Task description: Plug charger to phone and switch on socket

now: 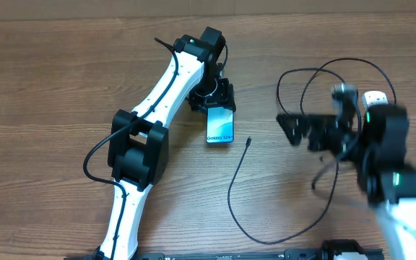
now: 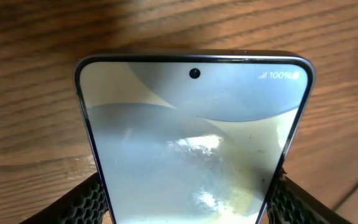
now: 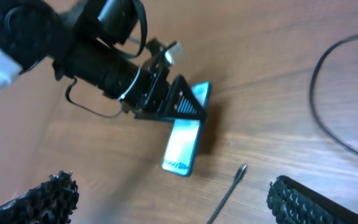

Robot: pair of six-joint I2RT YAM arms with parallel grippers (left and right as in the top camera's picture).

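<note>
Charger tip [image 1: 248,141] lay unplugged right of the phone [image 1: 221,130], which the left gripper [image 1: 214,102] clasped; right gripper [image 1: 289,128] gaped empty; no socket showed.

open table [image 1: 49,72] between phone [image 1: 220,130] and charger tip [image 1: 249,140], left tool [image 1: 219,110] clamped over phone's far end

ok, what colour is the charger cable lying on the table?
The charger cable is black against the brown wood; the overhead view shows it best.

The phone [image 2: 191,149] screen is glossy, reflecting glass. The surface [image 2: 30,93] is grained brown wood with low sheen. The left tool pads [image 2: 82,205] are black, knobbly, rubber-like.
</note>
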